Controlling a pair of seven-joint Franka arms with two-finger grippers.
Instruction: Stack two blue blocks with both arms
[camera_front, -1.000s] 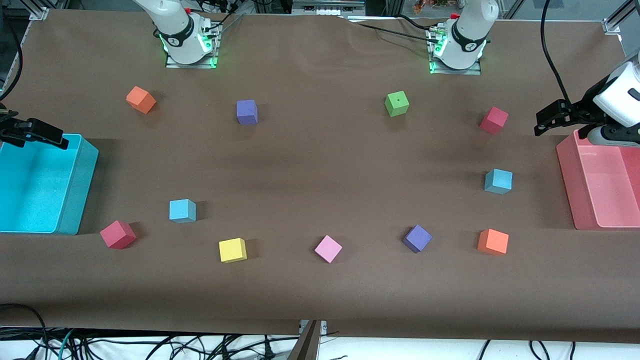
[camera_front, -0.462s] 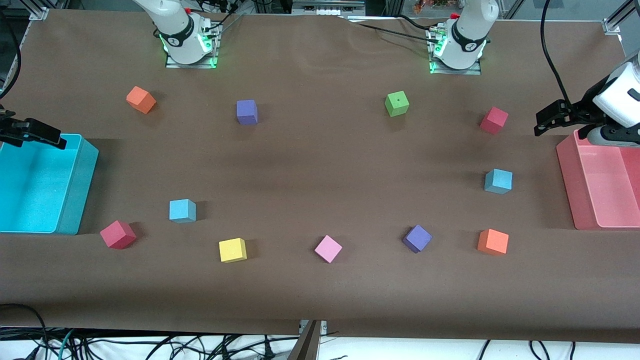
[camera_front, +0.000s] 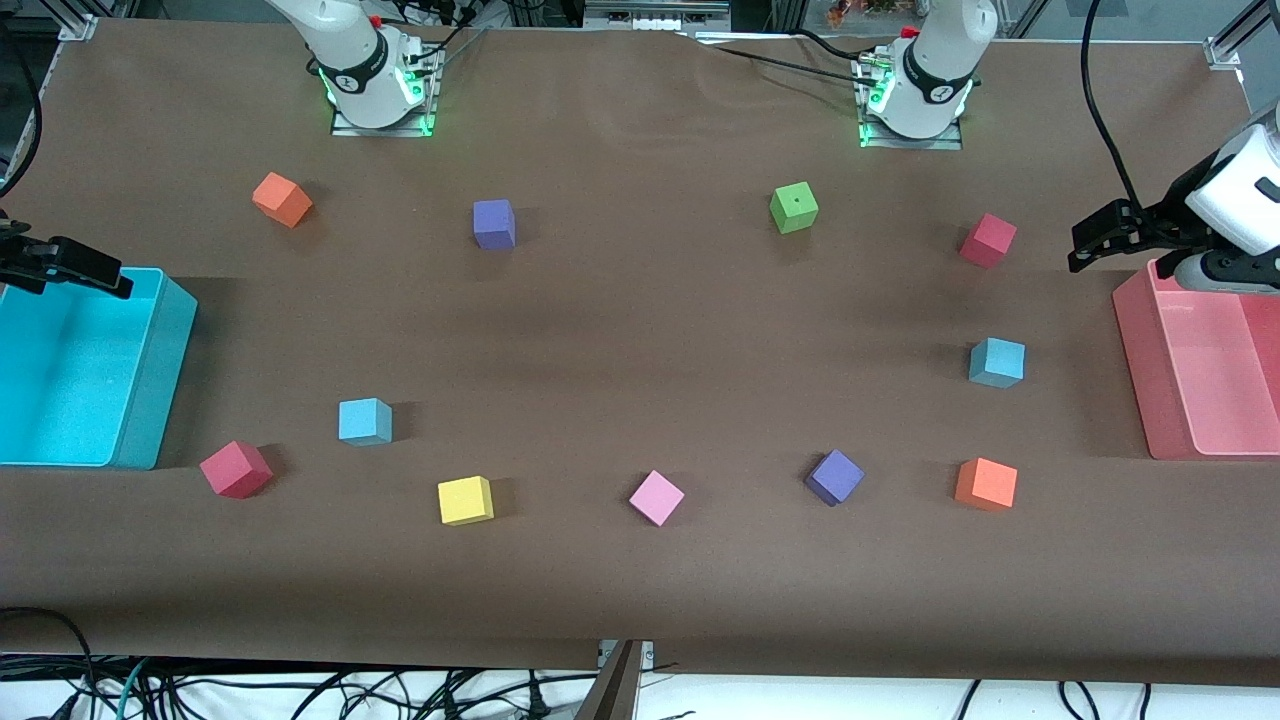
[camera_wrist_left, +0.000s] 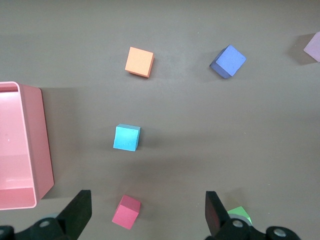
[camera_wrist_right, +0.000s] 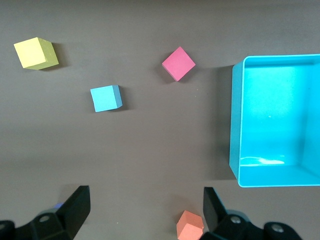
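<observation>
One blue block (camera_front: 365, 421) (camera_wrist_right: 105, 98) lies toward the right arm's end of the table, beside the yellow cube. The other blue block (camera_front: 997, 362) (camera_wrist_left: 126, 137) lies toward the left arm's end, between a red cube and an orange cube. Both sit alone on the brown mat. My left gripper (camera_front: 1090, 245) (camera_wrist_left: 147, 212) hangs open over the mat at the pink bin's corner, holding nothing. My right gripper (camera_front: 95, 270) (camera_wrist_right: 145, 210) hangs open over the turquoise bin's rim, also holding nothing.
The turquoise bin (camera_front: 150, 400) stands at the right arm's end and the pink bin (camera_front: 1140, 370) at the left arm's. Scattered cubes: orange (camera_front: 282, 199), purple (camera_front: 494, 223), green (camera_front: 794, 207), red (camera_front: 988, 240), red (camera_front: 236, 468), yellow (camera_front: 465, 500), pink (camera_front: 656, 497), purple (camera_front: 834, 476), orange (camera_front: 986, 483).
The right gripper has not moved. The left arm and all blocks have stayed put.
</observation>
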